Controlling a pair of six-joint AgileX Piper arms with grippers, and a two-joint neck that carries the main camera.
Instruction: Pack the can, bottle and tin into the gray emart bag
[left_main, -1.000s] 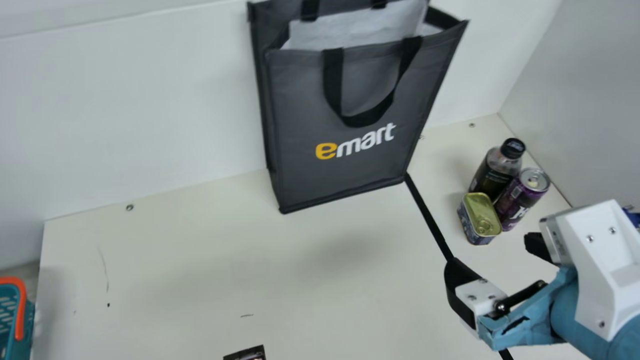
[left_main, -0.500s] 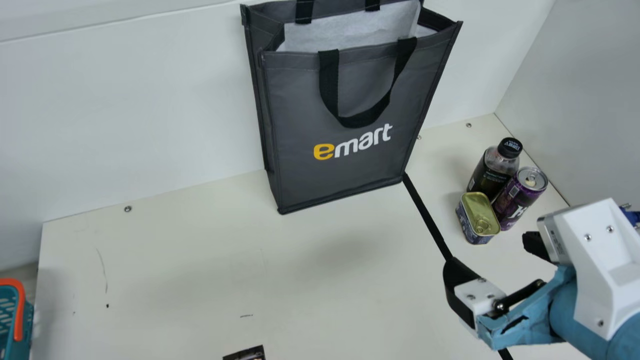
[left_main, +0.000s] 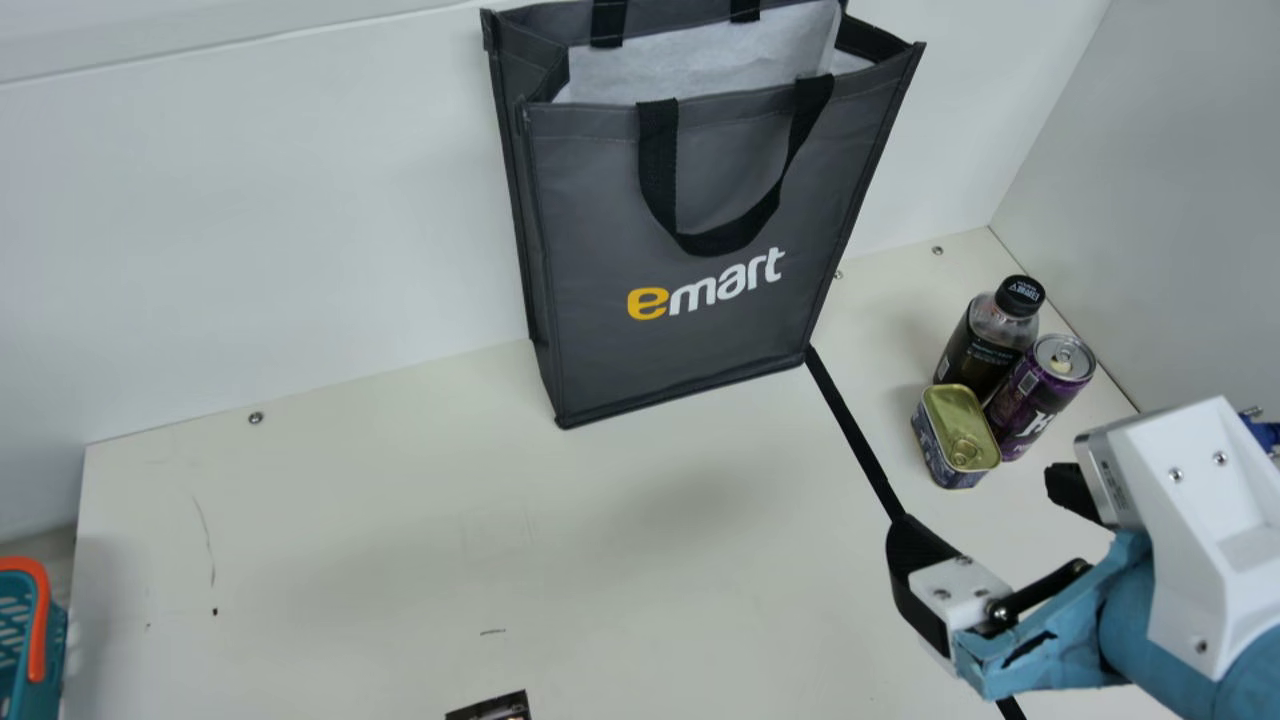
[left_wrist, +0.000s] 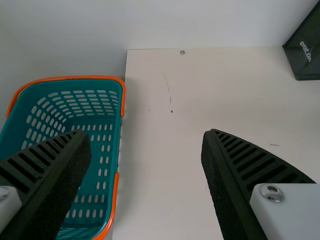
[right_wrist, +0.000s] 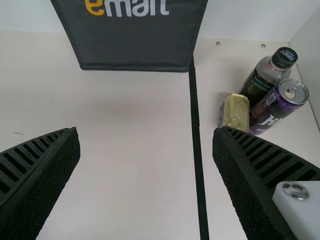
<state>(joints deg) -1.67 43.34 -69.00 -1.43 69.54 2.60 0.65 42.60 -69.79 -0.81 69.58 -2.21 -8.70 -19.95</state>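
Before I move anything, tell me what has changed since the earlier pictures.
Nothing on the table visibly moved, and the right gripper neither took hold of nor let go of anything; only the neck camera's view shifted slightly. The bottle, can and tin stayed grouped right of the black strip, the bag stayed upright, and that gripper stayed open.

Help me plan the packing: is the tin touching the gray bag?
Apart: the main view shows table and a black strip between the tin and the bag.
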